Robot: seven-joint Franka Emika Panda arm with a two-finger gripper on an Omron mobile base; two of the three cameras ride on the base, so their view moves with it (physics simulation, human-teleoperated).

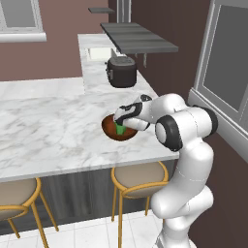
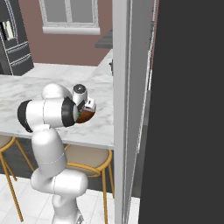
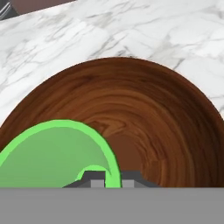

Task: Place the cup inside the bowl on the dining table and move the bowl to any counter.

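The brown wooden bowl rests near the front right edge of the white marble dining table. The green cup stands inside the bowl, near its middle. My gripper reaches down into the bowl and is shut on the cup's rim; the rim passes between the two dark fingertips. In the right base view my forearm hides most of the bowl and the hand sits right over it.
A black appliance stands on the marble top running back to the right, under a grey shelf. Two stools are tucked under the table's front edge. A tall white and dark wall panel stands close on the right.
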